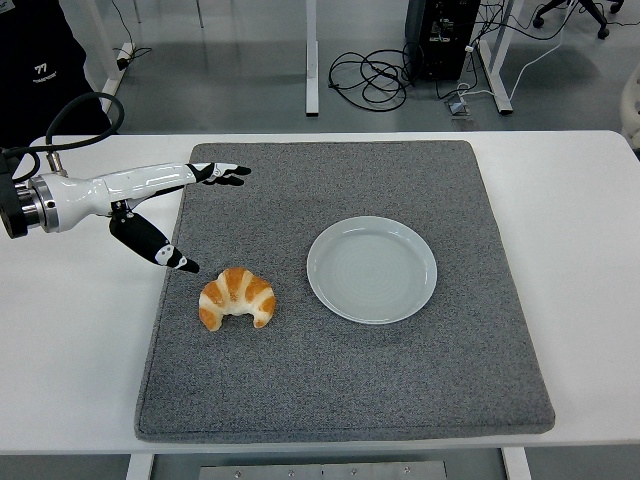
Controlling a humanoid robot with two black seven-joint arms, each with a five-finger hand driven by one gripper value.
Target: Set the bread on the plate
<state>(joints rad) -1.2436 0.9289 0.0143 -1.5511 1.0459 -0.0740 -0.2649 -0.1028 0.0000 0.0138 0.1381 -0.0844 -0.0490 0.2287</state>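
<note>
A golden croissant (238,297) lies on the grey mat (340,400), left of centre. An empty pale plate (372,269) sits on the mat to its right, a short gap away. My left hand (205,215) is open over the mat's left edge, just above and left of the croissant. Its fingers (225,173) point right and its thumb (160,247) points down toward the croissant without touching it. The right arm is out of view.
The grey mat covers most of the white table (570,260). Table legs, cables and a dark computer case (440,35) stand on the floor behind. A dark-clothed person (40,60) shows at the top left.
</note>
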